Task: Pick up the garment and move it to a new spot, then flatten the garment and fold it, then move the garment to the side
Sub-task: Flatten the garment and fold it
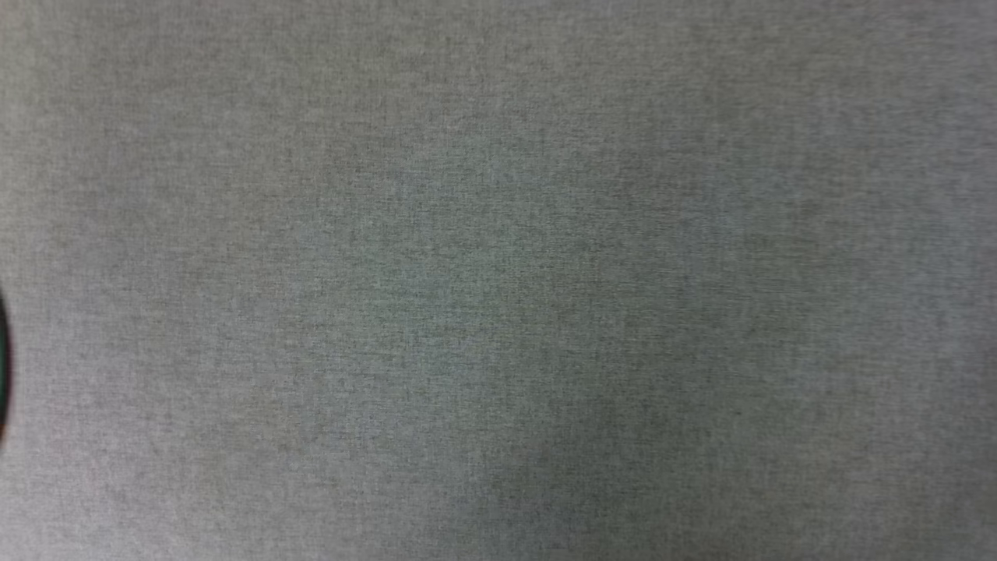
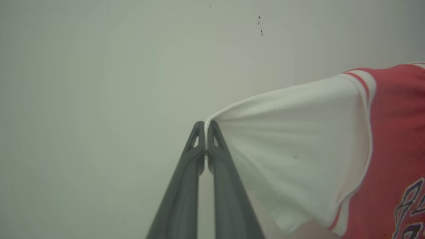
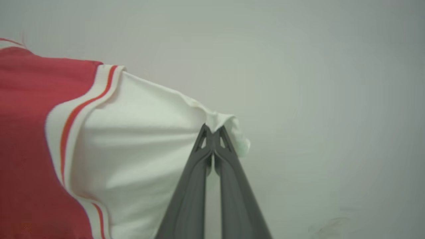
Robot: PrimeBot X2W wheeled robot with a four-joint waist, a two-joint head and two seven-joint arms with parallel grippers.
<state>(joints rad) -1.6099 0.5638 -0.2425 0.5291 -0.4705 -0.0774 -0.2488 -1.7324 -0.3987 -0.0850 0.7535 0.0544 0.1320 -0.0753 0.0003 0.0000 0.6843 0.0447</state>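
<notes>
the garment (image 2: 395,126) hangs in the air, strung out between two grips, red body in the middle and a white sleeve at each end. in the left wrist view the left gripper (image 2: 206,128) has its jaws pressed together on the tip of one sleeve (image 2: 298,142), cloth fanning out taut from the pinch. in the right wrist view the right gripper (image 3: 212,131) is clamped the same way on the other sleeve (image 3: 139,142), a little fold poking past the tips. my read: holding both sleeve ends spreads the shirt wide so it can be laid flat. the count: one garment, two sleeves, two grippers, two fingers each. the head view looks down on grey fabric surface (image 1: 498,280), likely the landing spot.
</notes>
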